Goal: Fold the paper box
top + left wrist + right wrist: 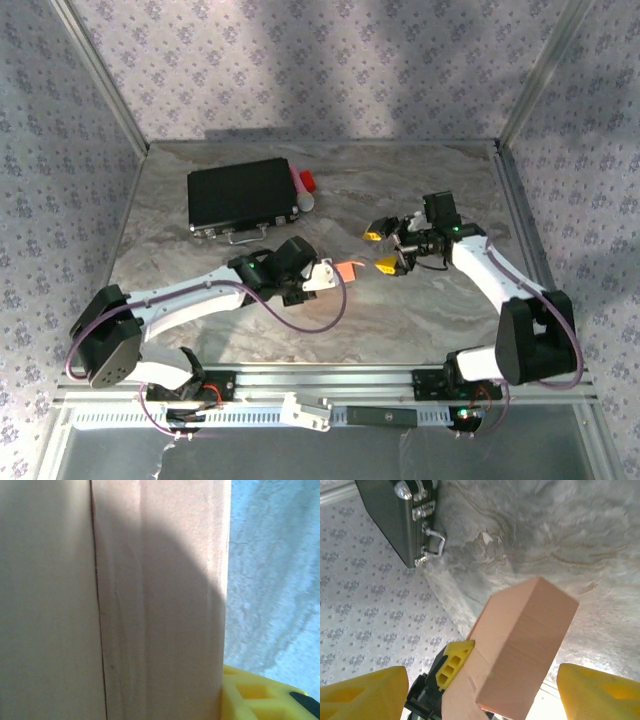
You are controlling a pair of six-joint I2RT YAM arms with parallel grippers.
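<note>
A marble-patterned table [430, 310] carries a black latched case [240, 195] at its far left. Near the middle, the left arm [190, 295] reaches across with the salmon-orange paper box [520, 650], folded into a small rectangular block and held at a tilt. The left gripper [322, 276] is clamped on the box's lower end, with one yellow finger [452, 662] pressed against its side. The right gripper [381, 250] faces the box with its jaws spread wide, one on each side, neither touching the cardboard.

Left arm [180, 295] and right arm [485, 265] are wearing white shells over black joints — purple cables [300, 322] trailing alongside, yellow fingers [362, 695] tipping them.
</note>
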